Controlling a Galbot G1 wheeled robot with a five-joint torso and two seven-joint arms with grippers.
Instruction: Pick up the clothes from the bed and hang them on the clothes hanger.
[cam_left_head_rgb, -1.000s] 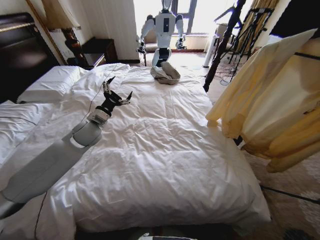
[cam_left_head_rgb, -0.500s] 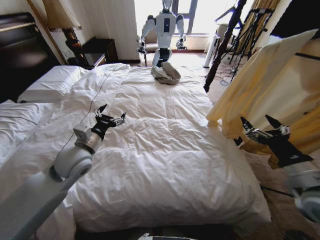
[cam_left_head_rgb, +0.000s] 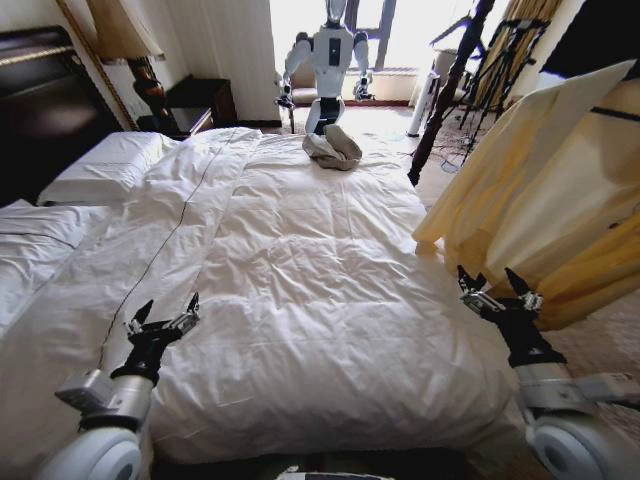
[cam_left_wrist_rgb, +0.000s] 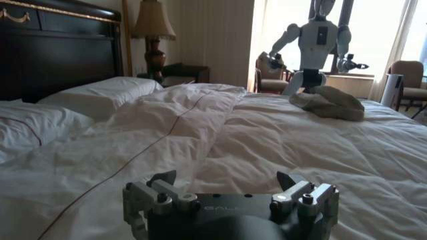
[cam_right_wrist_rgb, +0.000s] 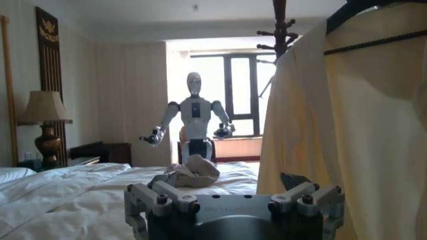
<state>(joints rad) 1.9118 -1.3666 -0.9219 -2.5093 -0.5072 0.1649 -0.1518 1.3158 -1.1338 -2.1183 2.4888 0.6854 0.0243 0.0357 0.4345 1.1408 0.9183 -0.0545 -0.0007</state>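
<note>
A: Where's the top rn?

B: The clothes (cam_left_head_rgb: 540, 190) hang off to your right, past the bed's edge, draped from a dark bar up high (the clothes hanger itself I can't make out under the fabric, just a thin dark line at the shoulder). None of it lies on the bed (cam_left_head_rgb: 330, 300).

A: And the claws?

B: Left claw (cam_left_head_rgb: 160, 322) sits low over the near left part of the duvet, fingers spread apart, holding nothing. Right claw (cam_left_head_rgb: 498, 296) is near the bed's right edge, just below the hem of the top, also spread wide and empty.

A: So what do I do w/ that?

B: Imo the hang looks about done, so you check it rather than grab. If you need to fix the drape, bring the right claw up slowly, approach the fabric from below, and pinch one layer only; thin cloth bunches fast. Keep your left arm clear of the duvet folds.

A: That lump at the far end?

B: The grey-beige cloth heap (cam_left_head_rgb: 332, 147) near the foot, in front of another robot (cam_left_head_rgb: 325, 60). Not your item, leave it.
</note>
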